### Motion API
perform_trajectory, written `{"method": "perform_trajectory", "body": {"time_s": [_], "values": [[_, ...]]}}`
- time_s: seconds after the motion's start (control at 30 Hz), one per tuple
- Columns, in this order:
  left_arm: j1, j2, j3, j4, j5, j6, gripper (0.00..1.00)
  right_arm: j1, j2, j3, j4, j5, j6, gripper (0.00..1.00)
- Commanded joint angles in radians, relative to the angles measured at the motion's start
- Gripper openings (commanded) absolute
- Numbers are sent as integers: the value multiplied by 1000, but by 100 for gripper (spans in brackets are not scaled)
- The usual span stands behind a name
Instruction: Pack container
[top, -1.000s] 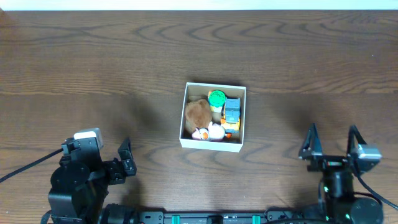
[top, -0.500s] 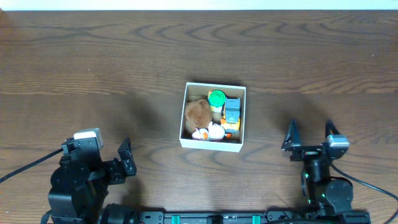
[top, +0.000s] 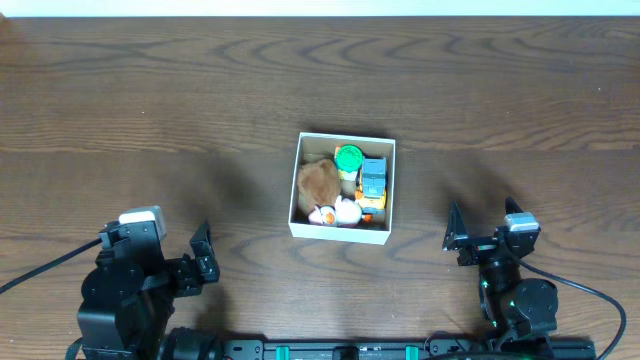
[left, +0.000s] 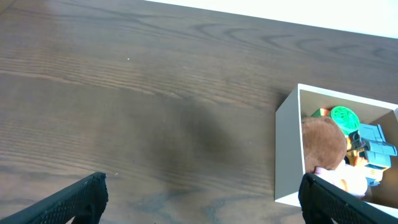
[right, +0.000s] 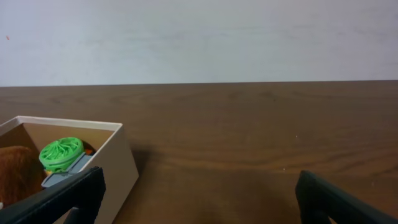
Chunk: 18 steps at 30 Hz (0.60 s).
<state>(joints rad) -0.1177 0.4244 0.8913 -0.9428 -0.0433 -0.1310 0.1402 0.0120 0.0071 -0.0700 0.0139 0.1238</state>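
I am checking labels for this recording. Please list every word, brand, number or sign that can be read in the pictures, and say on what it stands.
None: no view shows readable text. The container has plain white walls. The green toy, the blue toy and the brown plush inside it show no legible print. The wooden table shows only grain.

The container, a square, white-walled, open-top box, sits upright mid-worktop, packed with a brown plush toy, a green disc and a blue toy.
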Motion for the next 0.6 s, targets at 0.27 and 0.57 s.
{"method": "perform_trajectory", "body": {"time_s": [0.27, 0.57], "values": [[3, -2, -2, -2, 6, -5, 98, -20, -6, -2, -7, -14, -20, 99], [3, -2, -2, -2, 6, -5, 98, -28, -6, -2, -6, -11, -36, 99]]}}
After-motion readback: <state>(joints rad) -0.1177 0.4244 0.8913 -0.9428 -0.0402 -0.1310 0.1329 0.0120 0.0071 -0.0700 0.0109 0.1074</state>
